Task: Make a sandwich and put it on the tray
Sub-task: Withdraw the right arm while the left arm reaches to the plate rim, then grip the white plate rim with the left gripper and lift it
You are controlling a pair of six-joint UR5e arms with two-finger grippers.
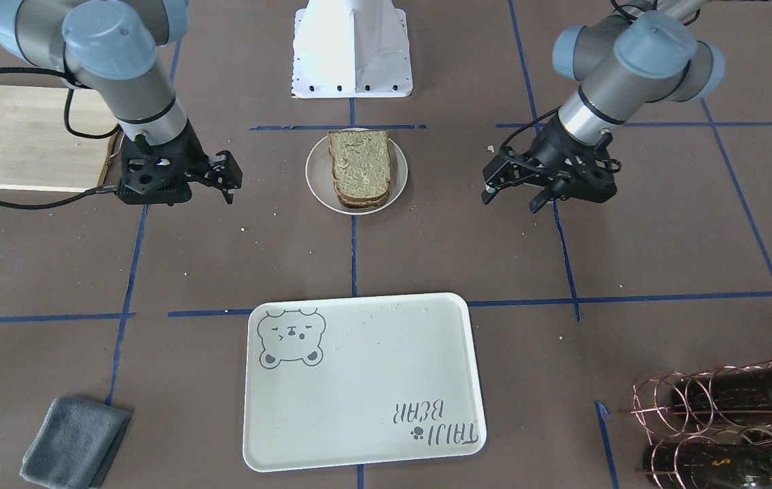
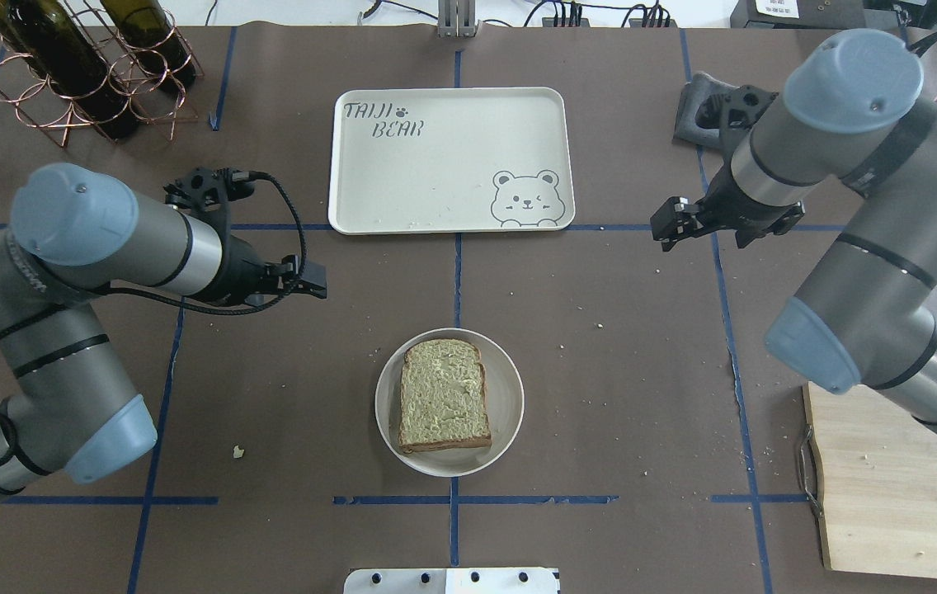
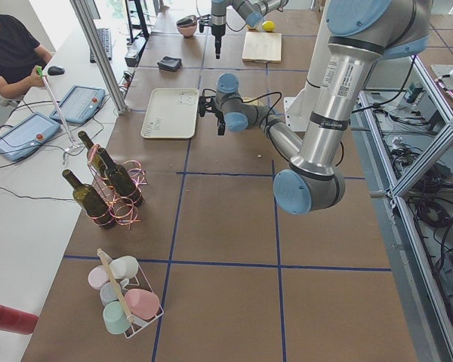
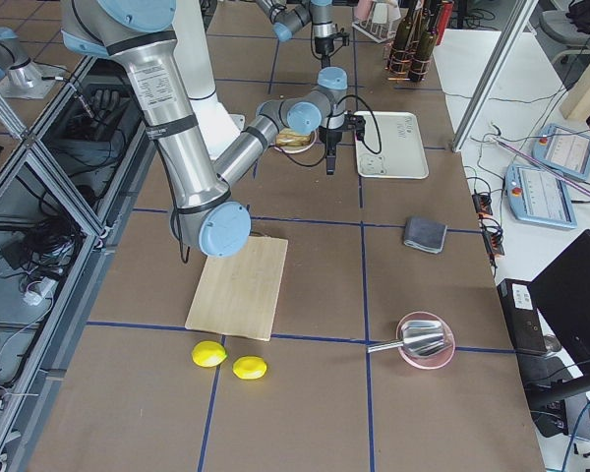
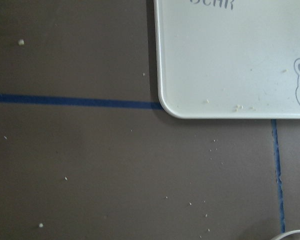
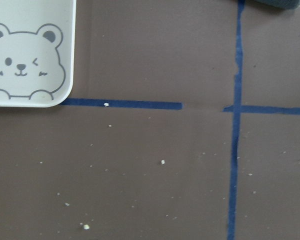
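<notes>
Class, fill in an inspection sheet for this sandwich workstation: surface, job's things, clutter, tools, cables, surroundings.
Surface: brown table with a blue tape grid, scattered crumbs.
Job's things: sandwich on the white plate, egg not visible; tray apart from it, holding only crumbs.
Clutter: grey cloth, cutting board, bottle rack, lemons.
Tools: left tool looks open and empty; right tool empty, opening unclear.
Cables: black cable loops at the left wrist.
Surroundings: seated operator.

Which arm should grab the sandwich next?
Left, probably. In the overhead view the left pincer hangs nearer the sandwich than the right pincer, which is farther off, by the tray.
</notes>
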